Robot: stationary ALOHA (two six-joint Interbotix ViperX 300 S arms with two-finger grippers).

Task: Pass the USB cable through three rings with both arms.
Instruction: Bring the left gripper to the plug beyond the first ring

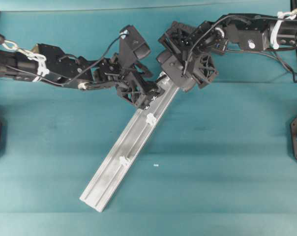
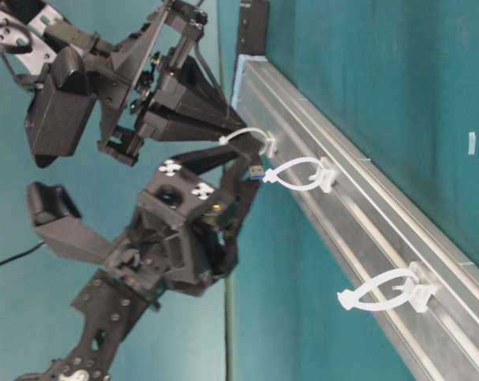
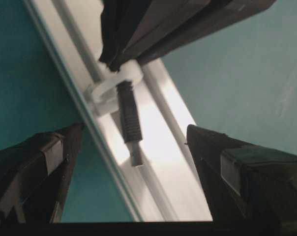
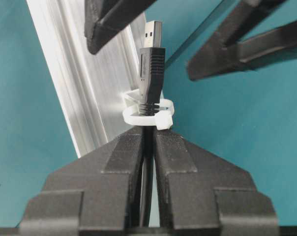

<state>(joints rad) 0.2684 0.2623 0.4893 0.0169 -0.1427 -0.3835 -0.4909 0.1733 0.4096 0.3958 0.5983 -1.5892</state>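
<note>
Pinched between the right gripper's [image 4: 148, 142] closed jaws, the USB cable [image 4: 150, 73] pokes through the first ring [image 4: 149, 114]; beyond it, the left gripper [image 3: 133, 147] gapes wide around the plug.

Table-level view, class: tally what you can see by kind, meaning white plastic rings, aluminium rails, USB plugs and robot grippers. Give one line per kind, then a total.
White plastic rings: 3
Aluminium rail: 1
USB plug: 1
Robot grippers: 2, left gripper and right gripper
Total: 7
</note>
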